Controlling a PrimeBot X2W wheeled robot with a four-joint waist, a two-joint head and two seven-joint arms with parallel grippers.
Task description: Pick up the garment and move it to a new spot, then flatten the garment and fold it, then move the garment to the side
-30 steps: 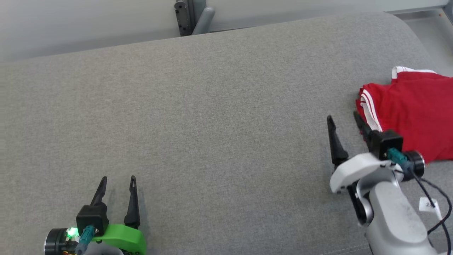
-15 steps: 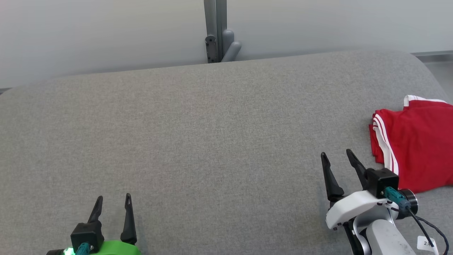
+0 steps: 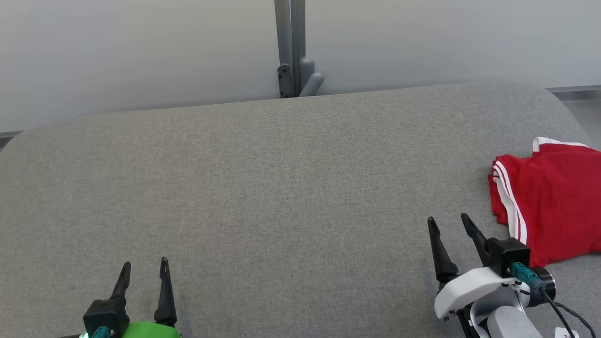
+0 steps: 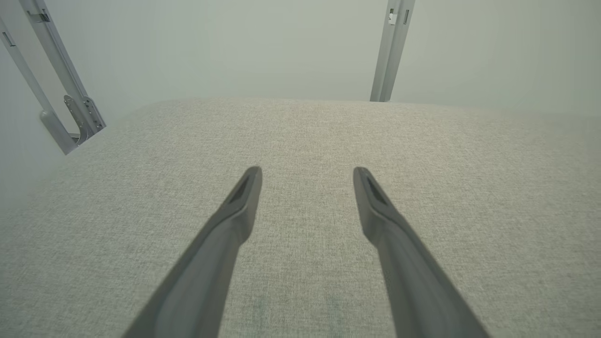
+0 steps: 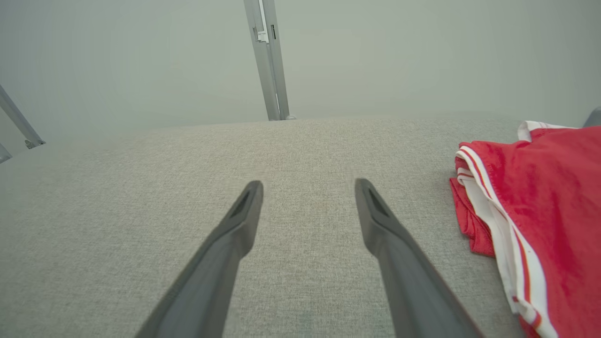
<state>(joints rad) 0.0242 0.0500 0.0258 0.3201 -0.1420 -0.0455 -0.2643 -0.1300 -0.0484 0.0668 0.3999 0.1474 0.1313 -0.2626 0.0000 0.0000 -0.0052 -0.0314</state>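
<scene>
Surface [image 3: 281, 188]: grey woven cloth, matt, fine rough weave. Garment [image 3: 558, 206]: red cloth, soft, white trim. Left end effector [image 3: 145, 261], right end effector [image 3: 447, 218]: matt dark plastic. Post [image 3: 291, 47]: smooth grey metal.

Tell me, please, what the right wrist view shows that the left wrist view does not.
Right wrist view: the red garment with white stripes, lying at the right, beside the open right pincer. Left wrist view: the open left pincer. Shared: the grey cushion, an upright metal post behind it, slanted struts at the left.
</scene>
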